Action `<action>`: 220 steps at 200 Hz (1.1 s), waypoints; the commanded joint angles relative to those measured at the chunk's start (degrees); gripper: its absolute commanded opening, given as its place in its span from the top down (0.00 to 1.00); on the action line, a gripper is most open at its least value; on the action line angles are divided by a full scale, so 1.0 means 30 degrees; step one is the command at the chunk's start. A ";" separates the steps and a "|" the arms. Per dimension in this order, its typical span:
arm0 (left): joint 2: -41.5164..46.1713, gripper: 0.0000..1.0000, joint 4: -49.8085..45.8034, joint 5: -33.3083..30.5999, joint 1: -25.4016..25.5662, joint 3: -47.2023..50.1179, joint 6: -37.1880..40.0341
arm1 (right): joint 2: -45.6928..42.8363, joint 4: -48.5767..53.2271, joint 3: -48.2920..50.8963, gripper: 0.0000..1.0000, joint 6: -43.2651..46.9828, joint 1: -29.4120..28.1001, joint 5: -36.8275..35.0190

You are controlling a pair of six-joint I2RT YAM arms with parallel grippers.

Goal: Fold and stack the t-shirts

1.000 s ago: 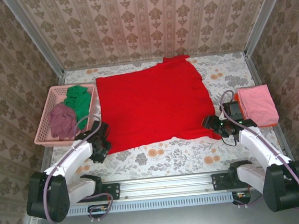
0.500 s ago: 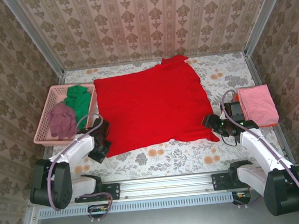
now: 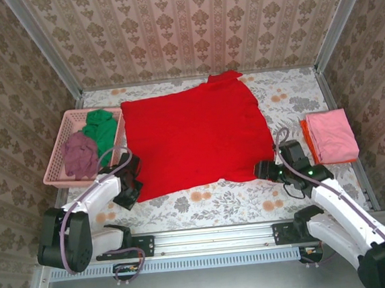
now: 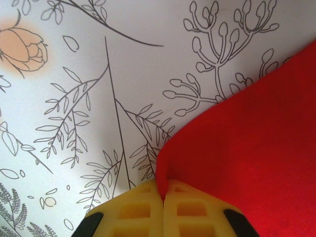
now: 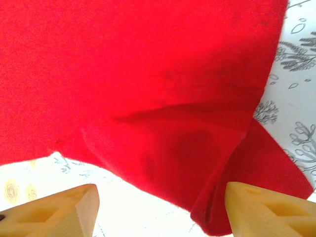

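Observation:
A large bright red t-shirt (image 3: 195,137) lies spread flat across the middle of the table. My left gripper (image 3: 131,183) is shut on its near left corner; in the left wrist view the red cloth (image 4: 247,138) is pinched between the yellow fingertips (image 4: 133,212). My right gripper (image 3: 262,171) stands open at the shirt's near right corner, and the red hem (image 5: 163,148) lies between its spread fingers (image 5: 74,207). A folded pink t-shirt (image 3: 332,135) lies on an orange one (image 3: 307,141) at the right. Green (image 3: 101,128) and maroon (image 3: 80,155) t-shirts sit in the basket.
The pink lattice basket (image 3: 56,148) stands at the table's left edge. Patterned walls close in the table on three sides. A floral tablecloth (image 3: 211,199) shows bare along the near edge, in front of the red shirt.
The right arm has moved left from beside the pink stack to the shirt's near right corner. The left gripper has closed on the near left corner.

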State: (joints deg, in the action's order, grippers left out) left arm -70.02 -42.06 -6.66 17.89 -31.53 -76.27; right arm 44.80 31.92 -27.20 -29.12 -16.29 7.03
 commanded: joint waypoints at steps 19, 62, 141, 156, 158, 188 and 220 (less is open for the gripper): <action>-0.0449 1.00 0.1539 0.0379 -0.0082 0.0608 0.0140 | -0.0108 0.0353 0.1040 0.40 -0.0685 -0.0805 -0.2168; -0.0334 1.00 0.1565 0.0418 -0.0023 0.0582 0.0140 | 0.1072 -0.0321 0.1119 0.53 -0.0778 -0.0798 -0.2363; 0.0681 1.00 0.0913 0.0288 -0.0016 0.0166 0.0240 | 0.0102 0.0484 -0.0060 1.00 -0.1440 -0.0714 -0.2340; 0.1423 1.00 0.0605 0.0200 -0.0027 -0.0173 0.0481 | -0.0687 0.0841 -0.0604 1.00 -0.1846 -0.0662 -0.2199; 0.1513 1.00 0.0618 0.0249 -0.0077 -0.0203 0.0511 | -0.0795 0.0843 -0.0660 1.00 -0.1882 -0.0655 -0.2123; 0.2762 1.00 -0.0035 0.0798 -0.0724 -0.1105 0.0779 | -0.1162 0.0347 -0.1902 1.00 -0.2943 0.0083 -0.0490; 0.2849 1.00 -0.0462 0.1066 -0.1772 -0.2090 0.1497 | 0.0923 0.0314 -0.4279 1.00 -0.3216 0.0815 0.0491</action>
State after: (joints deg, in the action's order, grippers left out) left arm -61.82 -41.23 -4.67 15.03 -34.70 -74.65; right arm 43.51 32.45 -34.20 -36.73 -15.20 5.19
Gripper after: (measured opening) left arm 0.046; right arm 0.047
